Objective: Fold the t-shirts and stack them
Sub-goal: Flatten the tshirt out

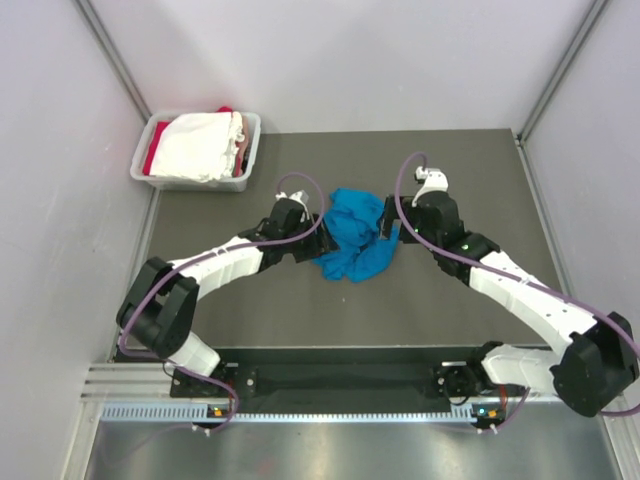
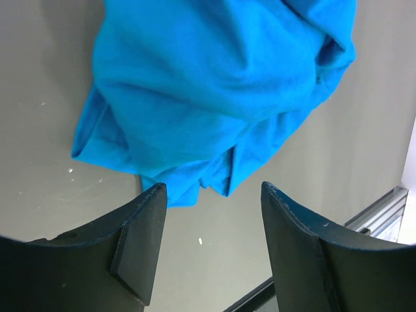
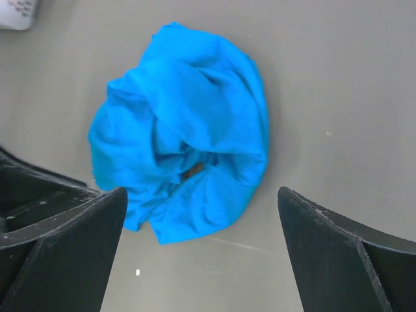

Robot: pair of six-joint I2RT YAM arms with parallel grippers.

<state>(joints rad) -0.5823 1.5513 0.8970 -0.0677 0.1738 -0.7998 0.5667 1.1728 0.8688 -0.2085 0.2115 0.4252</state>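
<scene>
A bright blue t-shirt (image 1: 353,238) lies crumpled in a heap at the middle of the dark table. It also shows in the left wrist view (image 2: 214,84) and the right wrist view (image 3: 182,156). My left gripper (image 1: 318,238) is open and empty, just left of the heap, its fingertips (image 2: 154,195) at the cloth's edge. My right gripper (image 1: 388,232) is open wide and empty, just right of the heap, its fingers (image 3: 312,221) apart from the cloth. A white shirt (image 1: 200,145) and a red one (image 1: 152,155) lie in the tub.
A pale grey plastic tub (image 1: 245,150) stands at the table's back left corner, holding the white and red cloth. The table's (image 1: 480,180) near edge has a metal rail (image 1: 340,378). White walls close in the left, back and right.
</scene>
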